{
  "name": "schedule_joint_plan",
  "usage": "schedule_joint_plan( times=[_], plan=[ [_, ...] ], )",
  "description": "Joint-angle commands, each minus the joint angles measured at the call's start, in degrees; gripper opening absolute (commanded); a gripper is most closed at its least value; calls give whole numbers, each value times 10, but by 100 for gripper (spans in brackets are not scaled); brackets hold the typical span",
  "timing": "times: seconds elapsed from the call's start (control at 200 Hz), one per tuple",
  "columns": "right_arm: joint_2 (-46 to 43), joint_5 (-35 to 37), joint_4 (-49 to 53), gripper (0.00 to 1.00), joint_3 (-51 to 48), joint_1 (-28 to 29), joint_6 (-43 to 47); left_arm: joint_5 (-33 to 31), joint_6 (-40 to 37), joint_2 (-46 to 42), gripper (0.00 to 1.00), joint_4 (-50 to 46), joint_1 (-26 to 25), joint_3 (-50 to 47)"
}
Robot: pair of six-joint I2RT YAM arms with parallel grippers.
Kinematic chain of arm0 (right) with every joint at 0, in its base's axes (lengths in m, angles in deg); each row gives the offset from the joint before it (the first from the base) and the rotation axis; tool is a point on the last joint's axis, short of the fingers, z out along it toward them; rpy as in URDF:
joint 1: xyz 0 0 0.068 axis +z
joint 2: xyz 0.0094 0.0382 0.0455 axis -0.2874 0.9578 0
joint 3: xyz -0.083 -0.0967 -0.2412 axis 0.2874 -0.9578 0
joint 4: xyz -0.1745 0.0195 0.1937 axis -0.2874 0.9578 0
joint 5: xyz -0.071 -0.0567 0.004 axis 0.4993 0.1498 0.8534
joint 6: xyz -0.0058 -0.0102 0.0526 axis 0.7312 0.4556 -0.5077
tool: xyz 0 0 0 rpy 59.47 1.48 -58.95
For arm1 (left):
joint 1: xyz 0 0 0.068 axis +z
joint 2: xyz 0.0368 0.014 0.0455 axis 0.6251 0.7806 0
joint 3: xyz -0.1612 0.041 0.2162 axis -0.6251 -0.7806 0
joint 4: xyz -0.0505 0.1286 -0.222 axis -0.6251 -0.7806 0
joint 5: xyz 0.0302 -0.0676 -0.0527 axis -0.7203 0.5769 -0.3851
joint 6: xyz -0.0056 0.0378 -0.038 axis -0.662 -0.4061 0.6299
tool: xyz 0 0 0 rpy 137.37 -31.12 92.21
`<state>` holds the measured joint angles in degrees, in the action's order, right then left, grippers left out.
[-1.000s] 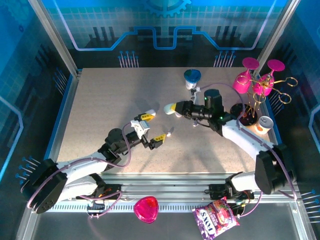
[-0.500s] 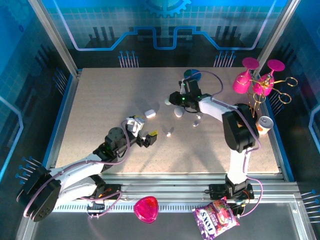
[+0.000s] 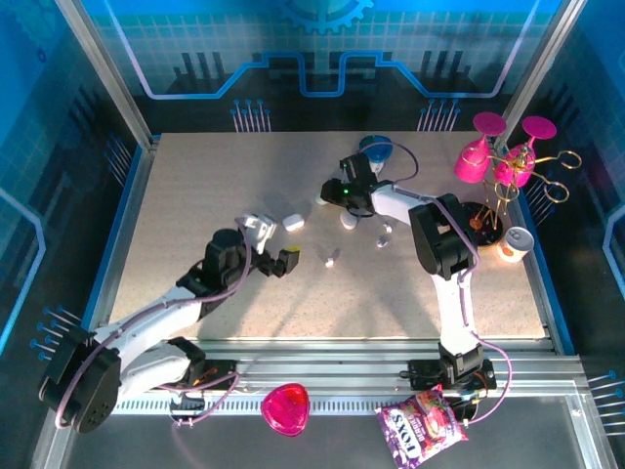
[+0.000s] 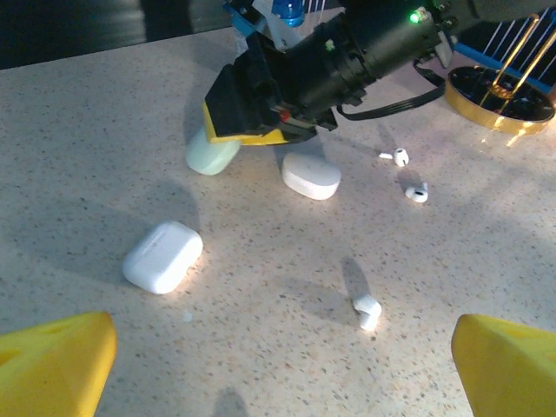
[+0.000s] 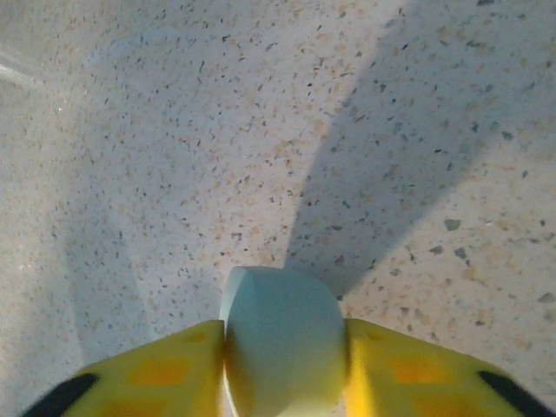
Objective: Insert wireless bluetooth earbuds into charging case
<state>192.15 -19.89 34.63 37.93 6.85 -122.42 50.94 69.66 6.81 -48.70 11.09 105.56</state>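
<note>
My left gripper (image 4: 282, 352) stands wide open with nothing between its yellow fingers (image 4: 54, 365), and the nearest earbud (image 4: 367, 311) lies on the table (image 4: 486, 252) just ahead of it, a little right of the centre line. Its stem seems to run near to far, though it is too small for me to be sure. A short push forward with a slight shift right should bracket it, and the bare table on both sides leaves room for the fingers to come down. This arm is plainly the nearer one for that bud. A second earbud (image 4: 417, 192) and a third earbud (image 4: 398, 156) lie farther off to the right, towards the gold stand base (image 4: 499, 91). My right gripper (image 4: 252, 130) is at the far side, its pads pressed to both flanks of a pale case (image 5: 282, 347) that stands with its end on the table. A closed white case (image 4: 162, 256) lies near left of it, and another white case (image 4: 310, 176) sits just beside it on the right. Both are well apart from my bud.
</note>
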Motion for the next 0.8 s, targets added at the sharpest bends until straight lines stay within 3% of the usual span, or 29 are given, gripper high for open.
schedule_joint_plan(
  times=[0.0, 0.255, 0.45, 0.795],
  plan=[
    [-11, 6, 0, 50, -8, -14, 0, 38, -70, 40, 99, -147, 16, 81],
    [-108, 0, -22, 74, -83, -27, 21, -20, -202, 210, 99, -292, 23, 244],
    [-214, -19, -73, 75, -199, -26, 14, -50, -246, 359, 98, -443, 36, 400],
    [-378, -65, -47, 76, -316, -22, 48, 1, -286, 524, 89, -558, 64, 569]
  ],
)
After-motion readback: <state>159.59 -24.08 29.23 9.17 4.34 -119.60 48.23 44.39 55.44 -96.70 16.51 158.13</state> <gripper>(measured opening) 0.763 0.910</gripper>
